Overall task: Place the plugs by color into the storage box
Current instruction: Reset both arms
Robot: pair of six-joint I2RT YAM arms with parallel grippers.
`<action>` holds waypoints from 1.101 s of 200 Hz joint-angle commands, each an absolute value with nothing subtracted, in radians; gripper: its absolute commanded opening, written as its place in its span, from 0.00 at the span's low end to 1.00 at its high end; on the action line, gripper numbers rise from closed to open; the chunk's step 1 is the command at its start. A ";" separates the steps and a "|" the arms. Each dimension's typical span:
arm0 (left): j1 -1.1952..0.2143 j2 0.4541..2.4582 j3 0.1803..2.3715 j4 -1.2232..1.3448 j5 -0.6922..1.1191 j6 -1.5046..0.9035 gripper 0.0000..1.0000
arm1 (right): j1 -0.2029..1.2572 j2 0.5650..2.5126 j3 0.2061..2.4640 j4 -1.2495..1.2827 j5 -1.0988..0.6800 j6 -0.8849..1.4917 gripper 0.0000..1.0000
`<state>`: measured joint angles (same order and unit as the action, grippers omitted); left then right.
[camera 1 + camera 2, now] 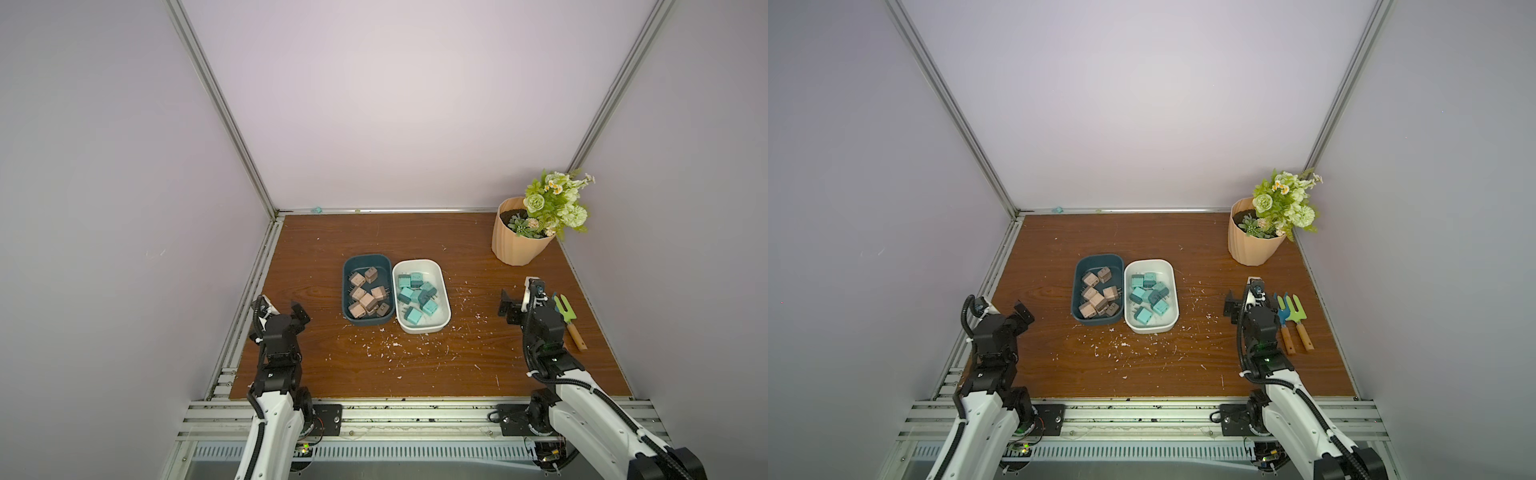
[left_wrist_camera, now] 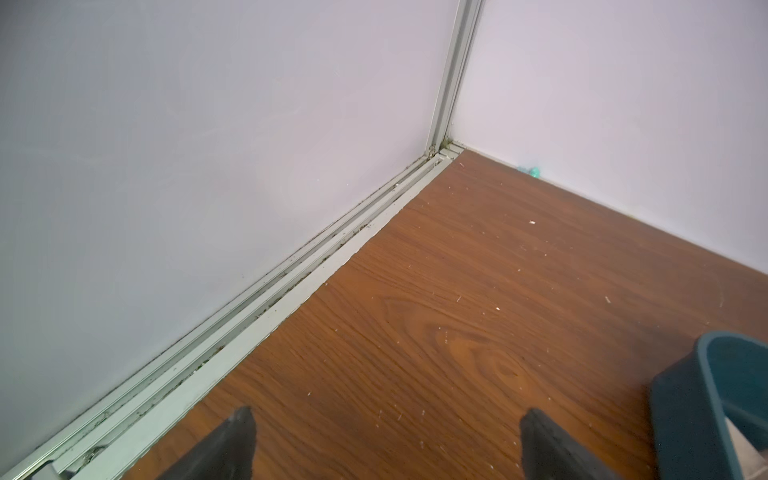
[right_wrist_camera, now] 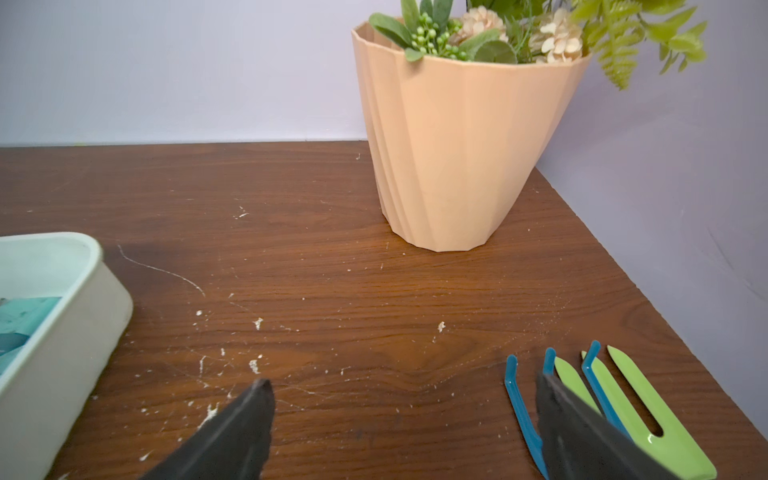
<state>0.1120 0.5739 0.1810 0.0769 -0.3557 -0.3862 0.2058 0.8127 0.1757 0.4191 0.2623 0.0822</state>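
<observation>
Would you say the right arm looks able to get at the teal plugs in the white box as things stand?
Probably yes: the right gripper stands open near the white box, with only tabletop between them, and the teal plugs lie uncovered inside.

wooden table (image 1: 415, 370) | blue bin (image 1: 367, 257); white bin (image 1: 424, 328); flowerpot (image 1: 515, 247); garden tools (image 1: 1298, 314); scraps (image 1: 392, 344)

tan plugs (image 1: 367, 300) 8 | teal plugs (image 1: 405, 295) 8 | boxes (image 1: 419, 262) 2 | pot (image 1: 513, 245) 1 | tools (image 1: 1299, 312) 2
</observation>
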 commanded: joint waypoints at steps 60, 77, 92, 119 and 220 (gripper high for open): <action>0.118 1.188 0.250 0.693 -0.370 -0.210 1.00 | 0.131 1.266 0.245 0.911 0.203 -0.014 0.99; 0.113 1.298 0.308 0.743 -0.332 -0.193 1.00 | 0.120 1.369 0.312 0.943 0.183 -0.030 0.99; 0.107 1.358 0.337 0.796 -0.285 -0.178 1.00 | 0.118 1.443 0.358 0.952 0.166 -0.060 0.99; 0.078 1.360 0.325 0.829 -0.270 -0.126 1.00 | 0.115 1.469 0.363 0.965 0.137 -0.074 0.99; -0.117 0.558 0.344 0.041 -0.461 -0.247 1.00 | 0.125 0.919 0.248 0.485 0.013 0.004 0.99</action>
<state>-0.1055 0.6861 0.3782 0.2863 -0.3908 -0.1856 0.1219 1.0012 0.2966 0.6098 0.0212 -0.0208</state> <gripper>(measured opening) 0.998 0.992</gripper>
